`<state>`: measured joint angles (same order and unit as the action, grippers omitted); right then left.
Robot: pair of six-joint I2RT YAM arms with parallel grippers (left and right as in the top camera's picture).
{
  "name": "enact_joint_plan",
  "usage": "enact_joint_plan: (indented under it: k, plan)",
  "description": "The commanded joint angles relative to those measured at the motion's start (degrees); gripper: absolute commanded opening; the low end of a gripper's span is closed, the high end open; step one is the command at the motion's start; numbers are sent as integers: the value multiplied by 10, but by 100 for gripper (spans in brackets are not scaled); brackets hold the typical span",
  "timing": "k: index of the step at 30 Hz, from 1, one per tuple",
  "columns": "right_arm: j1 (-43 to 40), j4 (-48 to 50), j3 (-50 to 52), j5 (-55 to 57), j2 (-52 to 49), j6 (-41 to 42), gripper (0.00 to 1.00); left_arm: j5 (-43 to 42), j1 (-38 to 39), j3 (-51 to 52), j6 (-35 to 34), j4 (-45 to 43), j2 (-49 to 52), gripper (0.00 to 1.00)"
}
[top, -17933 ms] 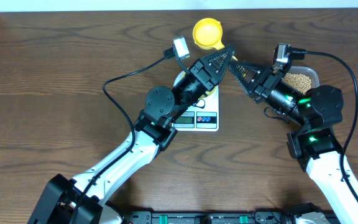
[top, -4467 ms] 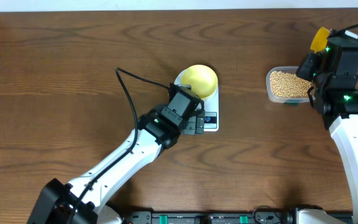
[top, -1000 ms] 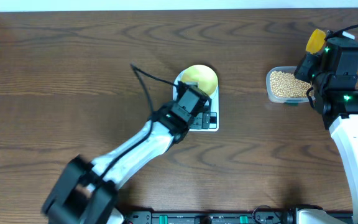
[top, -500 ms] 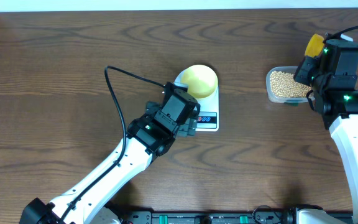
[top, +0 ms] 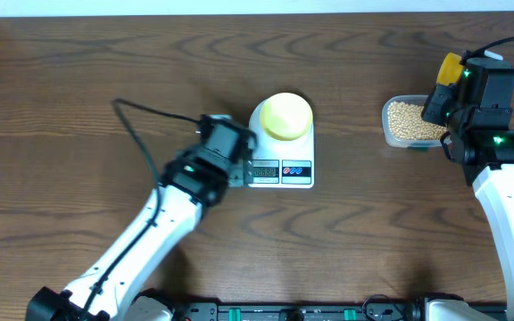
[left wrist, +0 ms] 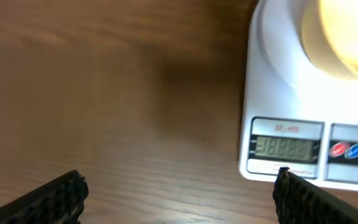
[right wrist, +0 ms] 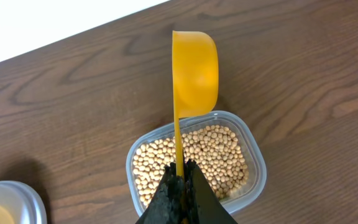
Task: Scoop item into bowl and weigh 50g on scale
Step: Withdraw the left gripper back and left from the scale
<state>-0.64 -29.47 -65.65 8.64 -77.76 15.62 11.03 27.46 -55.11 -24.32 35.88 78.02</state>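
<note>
A white scale [top: 281, 165] sits mid-table with the pale-yellow bowl [top: 286, 116] on its platform. My left gripper [left wrist: 179, 190] is open, low over bare wood just left of the scale's display [left wrist: 284, 147], and holds nothing. At the far right, my right gripper [right wrist: 182, 174] is shut on the thin handle of a yellow scoop [right wrist: 194, 71]. The scoop's cup, side-on to the wrist camera, hangs over the far rim of a clear tub [right wrist: 257, 168]. That tub holds the item, many tan beans [right wrist: 213, 149]. From overhead the scoop [top: 451, 65] is above the tub [top: 391, 125].
A black cable [top: 145, 111] loops from the left arm over the table to the left of the scale. A pale wall edge [right wrist: 55, 25] borders the table's far side beyond the tub.
My left arm has pulled back leftward off the scale front, so the display and buttons now show. The right gripper and scoop have moved right and down, to above the tub.
</note>
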Motion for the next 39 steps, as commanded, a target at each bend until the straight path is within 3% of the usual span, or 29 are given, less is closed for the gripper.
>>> enact_joint_plan:
  k: [1, 8, 32, 39]
  plan:
    - [-1, -1, -9, -2, 1, -9, 1, -117, -52, -2, -41, -9, 4, 98]
    - [-2, 2, -9, -1, 1, -9, 1, -117, -96, -2, -40, -19, 4, 98]
    - [-2, 16, -9, 17, -9, -9, 1, -129, -97, -2, -41, -19, 5, 98]
    - [-1, -9, -9, -33, -9, 16, 1, -155, -97, -2, -26, -17, 6, 98]
